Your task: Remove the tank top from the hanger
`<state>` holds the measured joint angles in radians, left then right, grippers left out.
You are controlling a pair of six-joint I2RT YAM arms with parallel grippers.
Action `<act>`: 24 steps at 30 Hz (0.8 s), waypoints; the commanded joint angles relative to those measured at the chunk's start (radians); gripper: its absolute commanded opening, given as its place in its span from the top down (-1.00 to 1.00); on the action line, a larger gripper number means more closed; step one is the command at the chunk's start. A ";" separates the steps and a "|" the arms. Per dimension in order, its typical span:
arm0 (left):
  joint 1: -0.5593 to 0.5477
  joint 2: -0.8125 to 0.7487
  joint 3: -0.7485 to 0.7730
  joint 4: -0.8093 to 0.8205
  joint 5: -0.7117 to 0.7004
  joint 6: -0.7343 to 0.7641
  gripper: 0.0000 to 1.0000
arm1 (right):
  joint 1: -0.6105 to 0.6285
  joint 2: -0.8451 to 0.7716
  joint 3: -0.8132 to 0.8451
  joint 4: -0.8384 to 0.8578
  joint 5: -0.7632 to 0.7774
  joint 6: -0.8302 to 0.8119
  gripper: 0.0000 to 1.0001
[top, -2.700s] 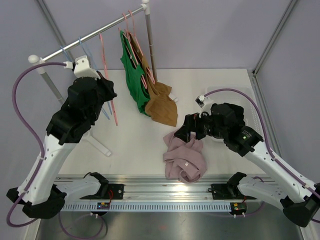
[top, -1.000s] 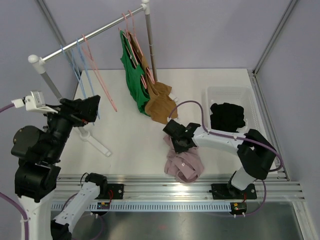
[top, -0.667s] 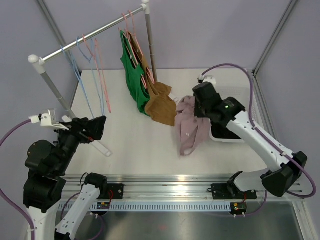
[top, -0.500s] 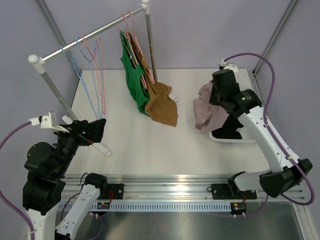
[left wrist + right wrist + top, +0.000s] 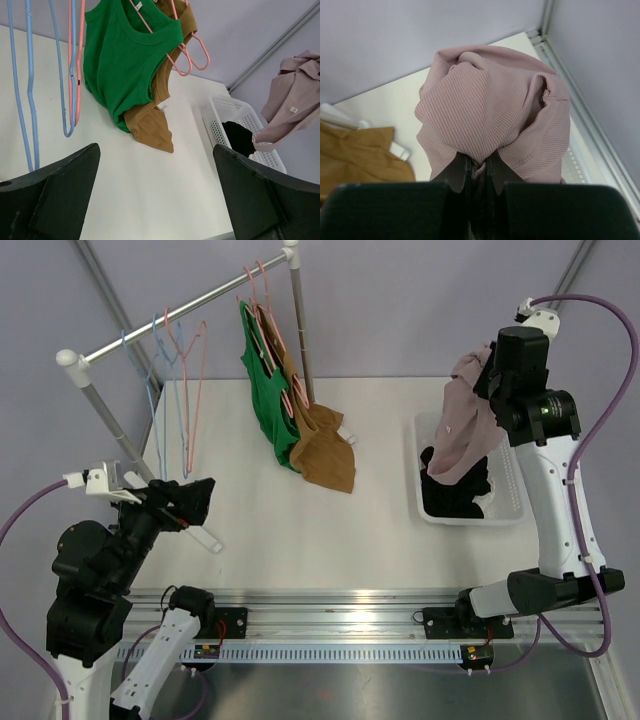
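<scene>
A mauve ribbed tank top (image 5: 463, 430) hangs bunched from my right gripper (image 5: 487, 368), high over the white basket (image 5: 507, 512). In the right wrist view the right gripper (image 5: 479, 165) is shut on a fold of that tank top (image 5: 490, 110). It also shows in the left wrist view, as the mauve tank top (image 5: 290, 110) at the far right. An empty pink hanger (image 5: 195, 360) hangs on the rail. My left gripper (image 5: 185, 502) is held high at the left, open and empty, its jaws (image 5: 157, 155) wide apart over bare table.
A green tank top (image 5: 268, 400) and a brown one (image 5: 322, 455) hang on pink hangers at the rail's right end. Empty blue hangers (image 5: 150, 390) hang further left. A black garment (image 5: 455, 495) lies in the basket. The rack's foot (image 5: 205, 530) is near my left gripper.
The right arm lifted the mauve tank top off the table's front and carried it up and right, over the basket. The left arm drew back from the rail to the lower left.
</scene>
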<state>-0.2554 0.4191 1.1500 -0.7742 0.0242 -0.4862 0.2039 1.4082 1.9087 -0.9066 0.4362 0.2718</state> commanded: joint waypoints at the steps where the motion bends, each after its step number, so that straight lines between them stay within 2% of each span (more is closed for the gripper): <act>1: -0.002 0.024 0.016 0.047 0.063 0.008 -0.98 | -0.041 0.048 -0.055 0.075 0.087 -0.071 1.00; 6: -0.002 0.096 0.103 0.029 0.091 0.015 -0.98 | -0.096 0.057 -0.353 0.250 -0.028 0.007 0.96; 7: -0.002 0.107 0.135 0.033 0.101 0.014 -0.98 | -0.101 0.067 -0.441 0.264 -0.063 0.029 0.83; 10: -0.002 0.155 0.177 0.058 0.147 0.014 -0.98 | -0.113 0.129 -0.596 0.333 -0.099 0.096 0.65; 13: -0.002 0.219 0.246 0.078 0.194 0.032 -0.98 | -0.135 0.224 -0.661 0.345 -0.106 0.144 0.38; 14: -0.002 0.240 0.266 0.076 0.189 0.037 -0.98 | -0.139 0.245 -0.665 0.338 -0.105 0.155 0.29; 15: -0.002 0.266 0.313 0.073 0.186 0.043 -0.98 | -0.143 0.279 -0.665 0.334 -0.103 0.162 0.10; 17: -0.002 0.351 0.371 0.055 0.181 0.049 -0.98 | -0.146 0.291 -0.640 0.298 -0.103 0.168 -0.13; 19: -0.004 0.430 0.448 0.043 0.162 0.046 -0.98 | -0.146 0.256 -0.594 0.249 -0.085 0.170 -0.49; 21: -0.005 0.477 0.515 0.033 0.108 0.046 -0.98 | -0.146 0.185 -0.550 0.206 -0.056 0.164 -0.98; 24: -0.024 0.592 0.594 -0.009 -0.002 0.049 -0.98 | -0.144 0.091 -0.438 0.114 -0.021 0.132 -0.99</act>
<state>-0.2630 0.9302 1.6733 -0.7628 0.1211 -0.4606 0.0643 1.6588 1.3384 -0.7223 0.3511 0.4141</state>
